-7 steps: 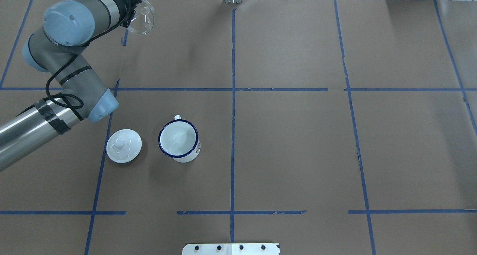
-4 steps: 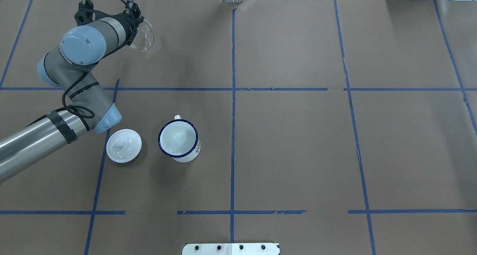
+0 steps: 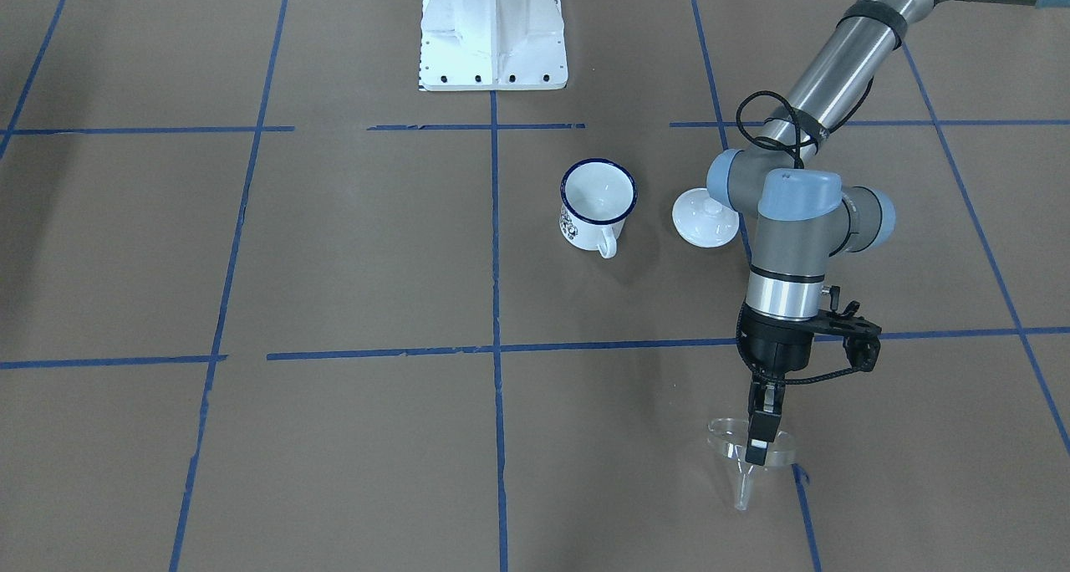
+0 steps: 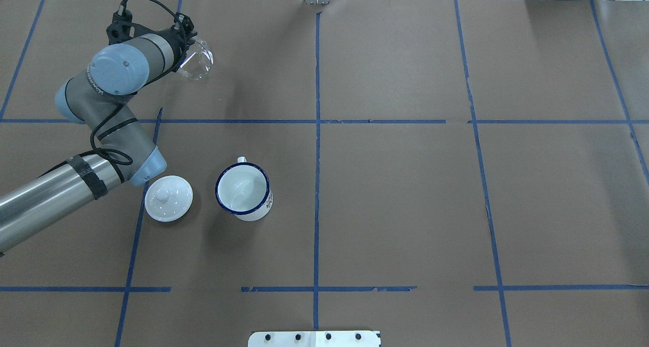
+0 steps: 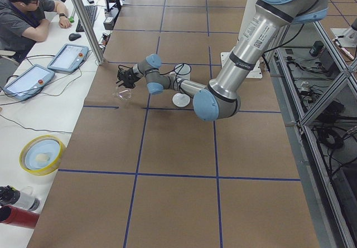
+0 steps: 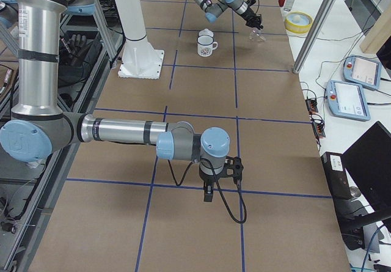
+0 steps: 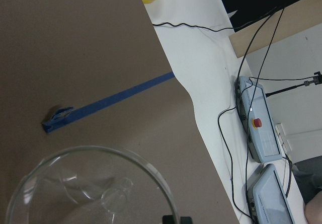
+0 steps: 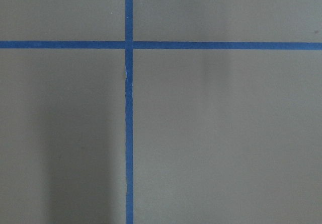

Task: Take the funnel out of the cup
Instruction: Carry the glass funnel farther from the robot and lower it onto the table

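The left gripper [image 3: 758,450] pinches the funnel [image 3: 736,459] by its rim, low over the table [image 3: 334,263], well apart from the cup [image 3: 597,202]; if released tilted, it could tip and roll.

Desk [image 4: 405,210] is covered w/ brown paper, marked into squares by blue tape [image 4: 316,205]. On it: white cup [image 4: 243,191], upright, blue rim, & a white knobbed lid [image 4: 168,198] just beside it, not touching. White base plate [image 3: 493,37] sits at robot's side.
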You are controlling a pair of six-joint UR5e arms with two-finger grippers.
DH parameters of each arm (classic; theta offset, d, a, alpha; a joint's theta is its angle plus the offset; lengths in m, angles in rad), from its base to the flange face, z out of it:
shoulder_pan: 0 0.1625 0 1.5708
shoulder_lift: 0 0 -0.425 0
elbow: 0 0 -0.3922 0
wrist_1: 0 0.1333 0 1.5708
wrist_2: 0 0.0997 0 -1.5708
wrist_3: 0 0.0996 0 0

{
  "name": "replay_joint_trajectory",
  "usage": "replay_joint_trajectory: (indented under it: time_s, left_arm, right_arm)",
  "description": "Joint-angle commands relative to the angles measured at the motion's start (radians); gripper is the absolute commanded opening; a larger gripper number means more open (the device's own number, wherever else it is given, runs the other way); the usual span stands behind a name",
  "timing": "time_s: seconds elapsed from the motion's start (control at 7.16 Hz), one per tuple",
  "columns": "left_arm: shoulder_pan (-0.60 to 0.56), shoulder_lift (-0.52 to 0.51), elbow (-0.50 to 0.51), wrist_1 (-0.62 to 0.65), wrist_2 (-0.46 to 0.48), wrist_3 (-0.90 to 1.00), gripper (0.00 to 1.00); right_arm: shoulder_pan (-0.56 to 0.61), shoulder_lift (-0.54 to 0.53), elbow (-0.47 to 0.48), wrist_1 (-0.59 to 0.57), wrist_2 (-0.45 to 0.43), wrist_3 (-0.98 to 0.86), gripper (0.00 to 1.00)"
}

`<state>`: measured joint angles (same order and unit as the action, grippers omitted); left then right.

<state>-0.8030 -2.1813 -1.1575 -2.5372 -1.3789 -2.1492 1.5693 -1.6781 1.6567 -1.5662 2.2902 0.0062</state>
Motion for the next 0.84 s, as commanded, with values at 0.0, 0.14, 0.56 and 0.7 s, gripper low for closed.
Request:
replay_joint_trajectory:
  time_s: [0.0, 0.14, 0.56, 0.7]
  left_arm:
    - [0.001, 0.000, -0.001, 0.000, -0.002, 0.025, 0.75]
    - [-0.005, 0.000, -0.019, 0.002, -0.021, 0.102, 1.00]
    - [-0.065, 0.092, -0.300, 0.172, -0.283, 0.409, 1.00]
    - [-0.085, 0.097, -0.415, 0.321, -0.361, 0.521, 1.00]
  right_arm:
    - [0.000, 0.000, 0.000, 0.000, 0.000, 0.000, 1.00]
    - [0.000, 0.000, 0.000, 0.000, 0.000, 0.000, 1.00]
    - [0.000, 0.000, 0.000, 0.000, 0.000, 0.000, 1.00]
    - [0.000, 0.000, 0.000, 0.000, 0.000, 0.000, 1.00]
